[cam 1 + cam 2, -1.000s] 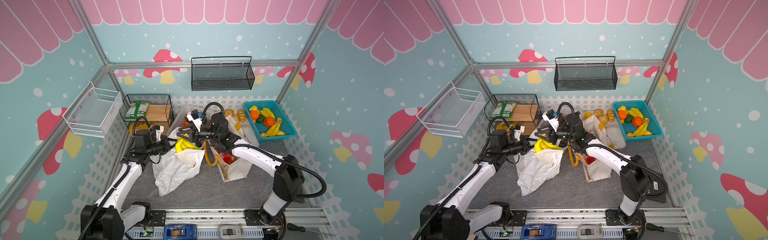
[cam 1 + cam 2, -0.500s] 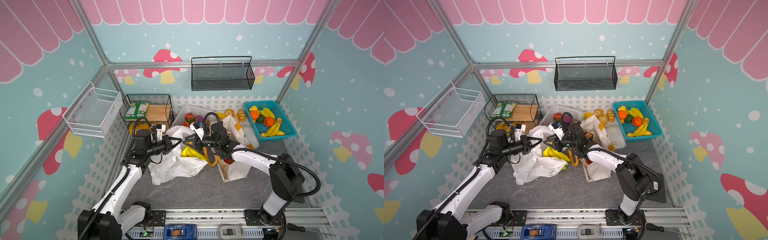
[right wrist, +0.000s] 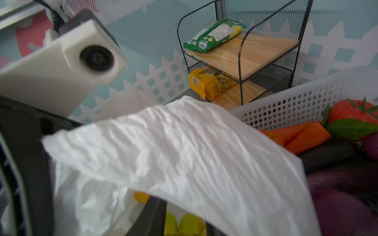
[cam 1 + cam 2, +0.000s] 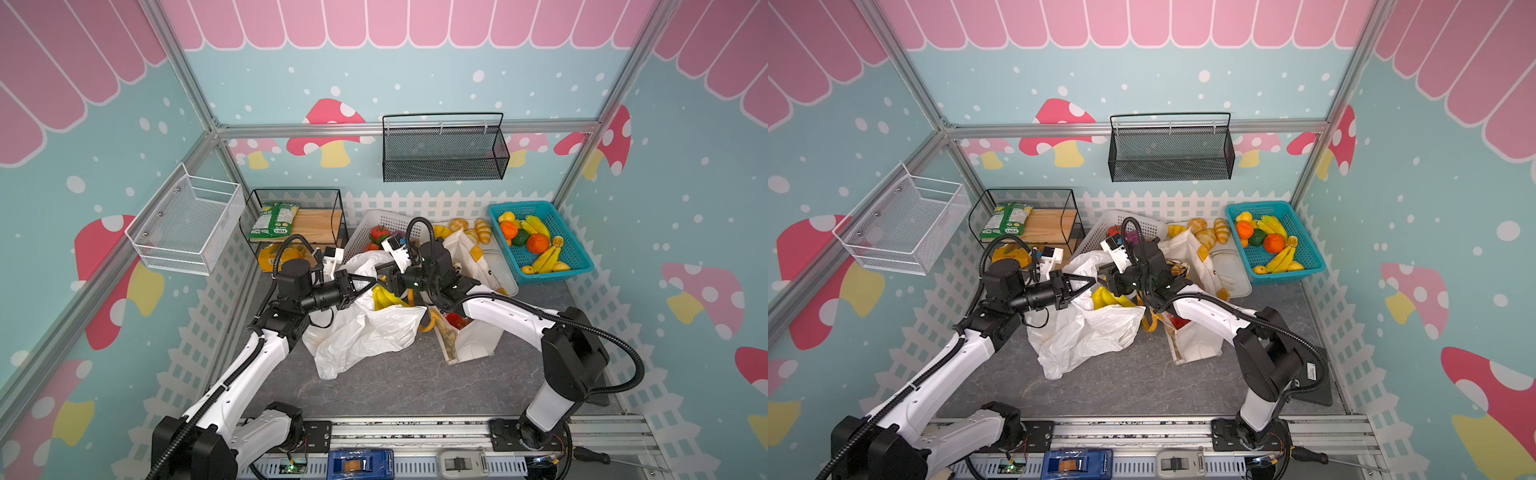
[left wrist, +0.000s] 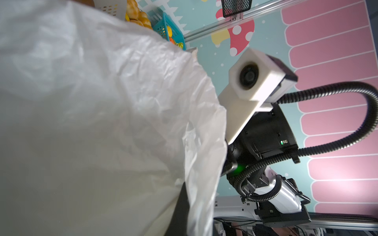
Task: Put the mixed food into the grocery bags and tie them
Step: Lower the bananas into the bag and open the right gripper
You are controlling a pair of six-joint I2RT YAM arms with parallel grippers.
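Note:
The white plastic bag [image 4: 365, 328] [image 4: 1088, 336] lies slumped mid-table, its mouth lifted. My left gripper [image 4: 372, 282] [image 4: 1093, 282] is shut on the bag's rim, and the film [image 5: 102, 122] drapes over one dark finger [image 5: 180, 210]. My right gripper [image 4: 388, 284] [image 3: 182, 226] faces it tip to tip, shut on a yellow toy banana bunch [image 4: 384, 297] [image 3: 190, 224] at the bag's mouth, under a flap of film [image 3: 184, 153]. Right of the bag stands the cream canvas tote [image 4: 478, 340] [image 4: 1196, 340] with a red packet [image 4: 459, 322] inside.
At the back are a white lattice basket [image 4: 374, 220] with tomato, carrots and aubergines [image 3: 337, 155], a clear tray of bread rolls [image 4: 469, 226] and a teal fruit basket [image 4: 577, 257]. A black wire shelf [image 4: 299, 195] holds a green packet [image 4: 274, 218] above a yellow packet [image 3: 210, 85].
The left gripper has carried the bag's rim rightward and lifted the mouth. The right gripper came down and forward with the bananas to that mouth. The two grippers now meet.

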